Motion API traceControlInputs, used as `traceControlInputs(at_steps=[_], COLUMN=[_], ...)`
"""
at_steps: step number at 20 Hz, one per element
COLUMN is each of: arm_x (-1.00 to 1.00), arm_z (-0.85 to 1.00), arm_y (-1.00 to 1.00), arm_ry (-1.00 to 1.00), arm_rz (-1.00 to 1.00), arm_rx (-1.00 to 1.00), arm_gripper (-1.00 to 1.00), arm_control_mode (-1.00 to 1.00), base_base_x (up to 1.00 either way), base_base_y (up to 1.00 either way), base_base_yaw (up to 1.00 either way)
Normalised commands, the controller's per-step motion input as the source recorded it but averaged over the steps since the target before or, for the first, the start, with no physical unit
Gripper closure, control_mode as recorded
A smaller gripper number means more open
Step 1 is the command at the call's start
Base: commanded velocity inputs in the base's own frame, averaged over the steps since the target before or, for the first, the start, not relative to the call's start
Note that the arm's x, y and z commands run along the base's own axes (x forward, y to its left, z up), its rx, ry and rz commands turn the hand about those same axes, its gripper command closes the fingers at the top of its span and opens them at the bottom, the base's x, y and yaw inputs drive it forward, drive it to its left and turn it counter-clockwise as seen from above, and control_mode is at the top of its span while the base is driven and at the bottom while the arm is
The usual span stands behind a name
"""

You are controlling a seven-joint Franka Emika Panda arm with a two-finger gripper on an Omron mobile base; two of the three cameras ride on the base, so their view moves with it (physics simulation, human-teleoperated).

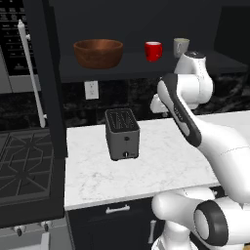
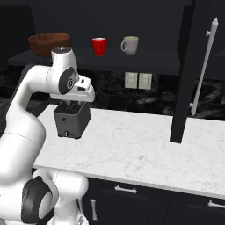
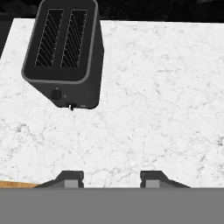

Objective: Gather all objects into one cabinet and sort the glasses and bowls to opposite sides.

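Gripper (image 3: 111,178) fingers stand apart, holding nothing, above the counter (image 3: 153,109). On the cabinet shelf (image 1: 146,68), bowl (image 1: 98,53) left, red mug (image 1: 153,51) and grey mug (image 1: 180,47) right.

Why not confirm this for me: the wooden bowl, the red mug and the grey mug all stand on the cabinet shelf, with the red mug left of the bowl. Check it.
Not quite. The red mug stands right of the wooden bowl, between it and the grey mug, as the left base view shows. The rest holds: all three stand on the cabinet shelf.
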Motion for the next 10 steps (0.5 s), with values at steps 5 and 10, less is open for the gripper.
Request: traceControlInputs(at_steps=[5,10], arm_x=[-0.36,-1.0], arm_z=[0.0,0.0], arm_y=[-0.03,-0.39], arm_ry=[-0.13,-0.38], arm_rz=[0.0,0.06], arm_rx=[0.02,0.09], arm_gripper=[-1.0,-1.0], arm_control_mode=[-1.0,-1.0], base_base_x=[0.0,0.0], base_base_y=[0.0,0.0], base_base_yaw=[0.0,0.0])
